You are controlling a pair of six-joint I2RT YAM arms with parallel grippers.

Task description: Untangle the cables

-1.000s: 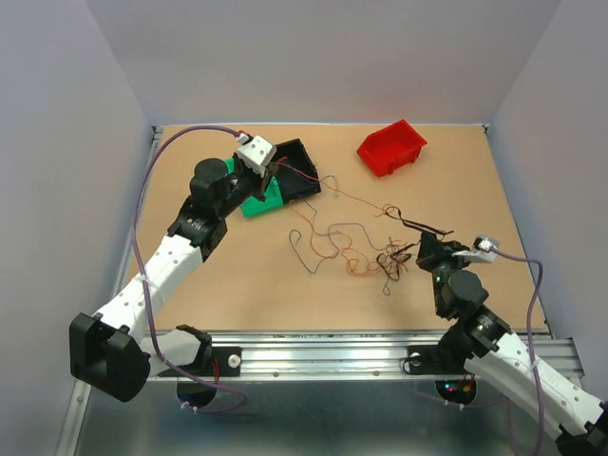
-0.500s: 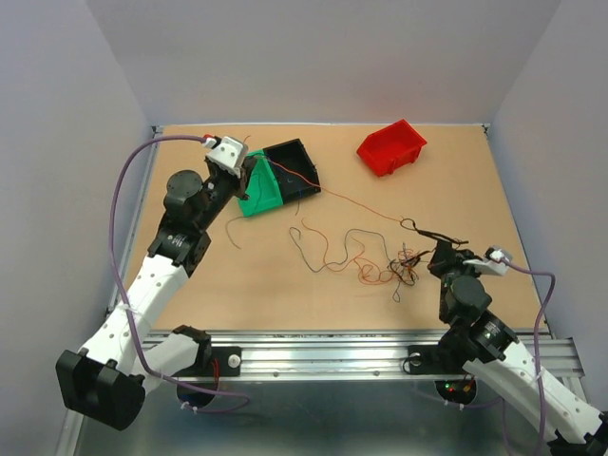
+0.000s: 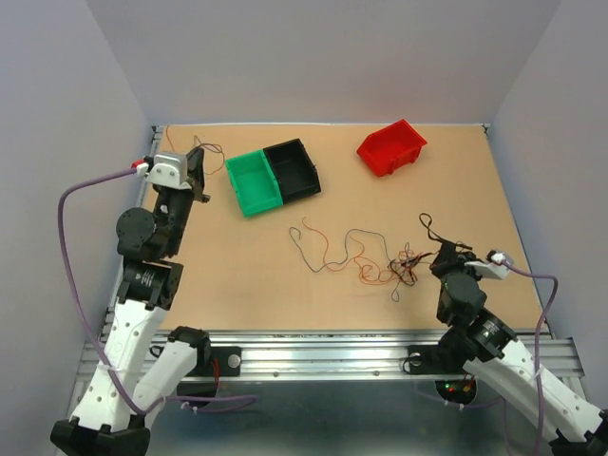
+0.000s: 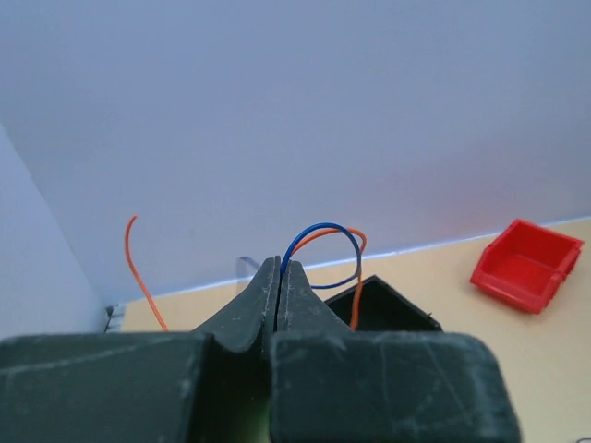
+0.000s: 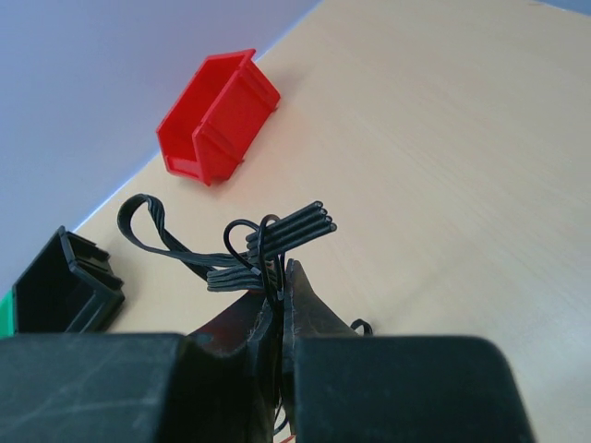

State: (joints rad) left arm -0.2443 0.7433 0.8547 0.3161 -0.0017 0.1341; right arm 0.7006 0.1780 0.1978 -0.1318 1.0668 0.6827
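A tangle of thin black, red and orange cables point(image 3: 380, 261) lies on the table's middle right, with loose strands trailing left point(image 3: 323, 249). My left gripper point(image 3: 197, 167) is at the far left, left of the bins. It is shut on a blue and an orange wire point(image 4: 325, 233) that loop above its closed tips point(image 4: 280, 268). My right gripper point(image 3: 445, 253) sits at the tangle's right end. In the right wrist view it point(image 5: 281, 269) is shut on black wires, with a flat black bundle point(image 5: 277, 231) folded over its tips.
A green bin point(image 3: 255, 182) and a black bin point(image 3: 296, 165) stand side by side at the back left. A red bin point(image 3: 391, 145) stands at the back right and shows in both wrist views point(image 4: 526, 266) point(image 5: 217, 115). Grey walls ring the table.
My left arm has swung left, from over the bins to the table's left edge, taking its wires along. The orange strand stretched to the tangle is gone. My right gripper shifted slightly right.
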